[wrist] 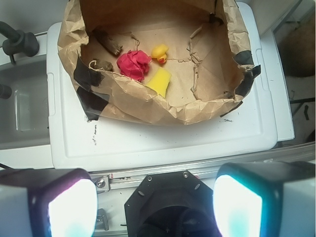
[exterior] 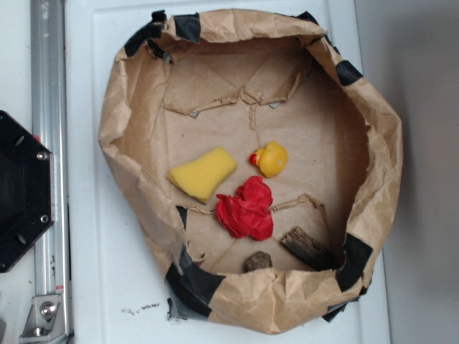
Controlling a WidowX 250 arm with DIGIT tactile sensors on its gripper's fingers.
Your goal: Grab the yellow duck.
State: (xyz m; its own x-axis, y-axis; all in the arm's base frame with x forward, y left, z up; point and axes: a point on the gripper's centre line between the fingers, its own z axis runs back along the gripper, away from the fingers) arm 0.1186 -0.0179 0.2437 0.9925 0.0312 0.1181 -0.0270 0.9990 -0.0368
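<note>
A brown paper enclosure (exterior: 373,150), crumpled into a walled ring and patched with strips of black tape (exterior: 197,283), is set on a white surface (exterior: 107,272), and all loose items are located relative to the red cloth (exterior: 247,209) lying on the paper floor near the middle. The yellow duck (exterior: 272,158) is positioned just beside the red cloth, on the side toward the far paper wall in the exterior view; it is shown upright, with its red-orange beak turned toward the yellow sponge wedge (exterior: 203,173). The duck is seen close to the cloth, but contact cannot be confirmed. The sponge wedge is placed flat just beside the red cloth, on its left in the exterior view. A dark piece of wood (exterior: 305,247) and a smaller brown lump (exterior: 257,261) are found on the opposite side of the cloth from the duck, near the taped wall. In the wrist view, the same cloth (wrist: 134,64), duck (wrist: 159,53) and sponge (wrist: 159,81) are seen inside the enclosure, well apart from the gripper (wrist: 153,205). The two fingers (wrist: 71,207) are shown at the lower edge of that view, spread wide, with nothing held between them.
</note>
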